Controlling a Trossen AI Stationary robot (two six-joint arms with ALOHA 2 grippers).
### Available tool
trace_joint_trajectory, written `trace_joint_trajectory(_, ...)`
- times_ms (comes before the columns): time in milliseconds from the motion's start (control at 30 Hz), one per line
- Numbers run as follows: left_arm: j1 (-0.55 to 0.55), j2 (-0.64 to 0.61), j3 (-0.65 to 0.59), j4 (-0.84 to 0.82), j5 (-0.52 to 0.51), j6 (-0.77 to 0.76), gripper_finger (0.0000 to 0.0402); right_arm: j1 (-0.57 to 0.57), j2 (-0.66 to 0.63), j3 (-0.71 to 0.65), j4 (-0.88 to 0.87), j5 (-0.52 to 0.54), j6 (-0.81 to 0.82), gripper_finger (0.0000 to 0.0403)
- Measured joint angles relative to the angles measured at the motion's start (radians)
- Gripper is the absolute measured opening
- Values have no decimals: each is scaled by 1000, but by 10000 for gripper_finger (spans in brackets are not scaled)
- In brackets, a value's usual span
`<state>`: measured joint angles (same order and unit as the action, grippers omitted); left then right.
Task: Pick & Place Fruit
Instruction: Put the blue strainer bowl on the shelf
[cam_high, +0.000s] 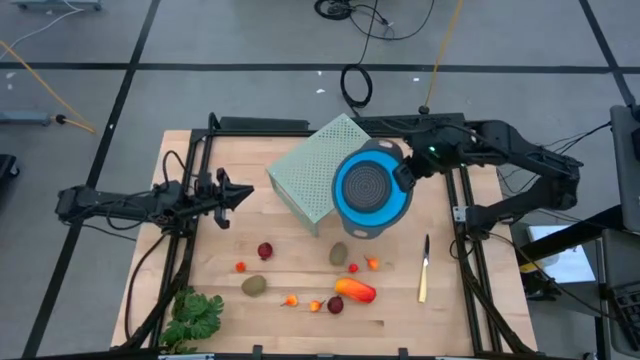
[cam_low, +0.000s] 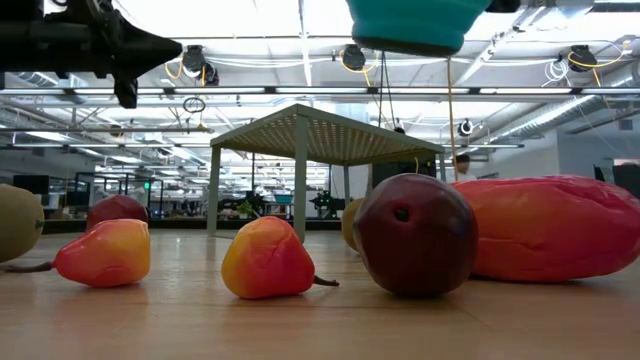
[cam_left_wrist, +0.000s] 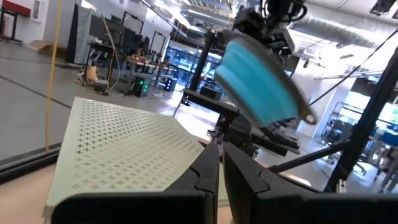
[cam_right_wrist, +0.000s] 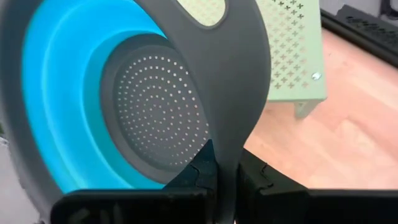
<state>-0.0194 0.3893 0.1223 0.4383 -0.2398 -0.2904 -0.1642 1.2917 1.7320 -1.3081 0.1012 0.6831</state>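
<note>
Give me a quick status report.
Right gripper shut on colander, held aloft. Left gripper shut, empty, at left edge. Fruit untouched on table.

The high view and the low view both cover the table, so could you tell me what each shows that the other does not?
Only the high view shows the knife, the leafy bunch, both arms in full, and the right end effector shut on the rim of the blue colander.

Only the low view shows the room behind, with its ceiling lights, and the colander held clear above the table.

Both show the green rack, the long orange-red fruit and a dark red ball.
</note>
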Motion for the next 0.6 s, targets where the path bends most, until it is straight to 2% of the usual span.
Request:
trace_joint_trajectory(367, -58, 23, 6, 38, -79, 64, 21, -26, 192, 264, -124, 1, -140, 9)
trace_joint_trajectory(600, -91, 43, 89, 4, -110, 177, 21, -26, 213, 289, -128, 1, -168, 9)
